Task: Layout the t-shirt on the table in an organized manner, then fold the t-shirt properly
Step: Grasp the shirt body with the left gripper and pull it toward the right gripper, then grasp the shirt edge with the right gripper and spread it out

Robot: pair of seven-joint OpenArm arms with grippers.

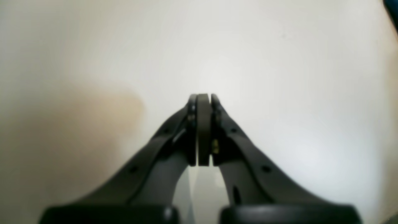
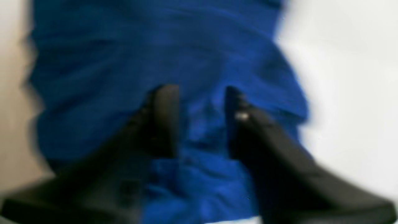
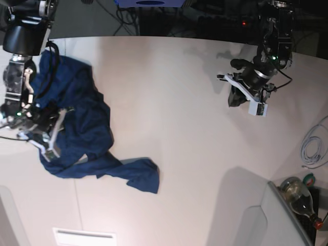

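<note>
The dark navy t-shirt (image 3: 82, 123) lies crumpled on the left side of the white table (image 3: 169, 102), with one part trailing toward the near middle. My right gripper (image 3: 45, 134) is down on the shirt's left edge. In the blurred right wrist view its fingers (image 2: 164, 118) stand apart, and blue t-shirt cloth (image 2: 155, 46) shows between and beneath them. My left gripper (image 3: 237, 97) hovers over bare table at the far right, well away from the shirt. In the left wrist view the left gripper (image 1: 203, 99) is shut with nothing in it above the table (image 1: 279, 62).
A grey panel (image 3: 246, 215) covers the near right corner, with a bottle (image 3: 300, 195) beside it. A white cable (image 3: 312, 146) lies at the right edge. A white slot plate (image 3: 84, 237) sits at the near left edge.
</note>
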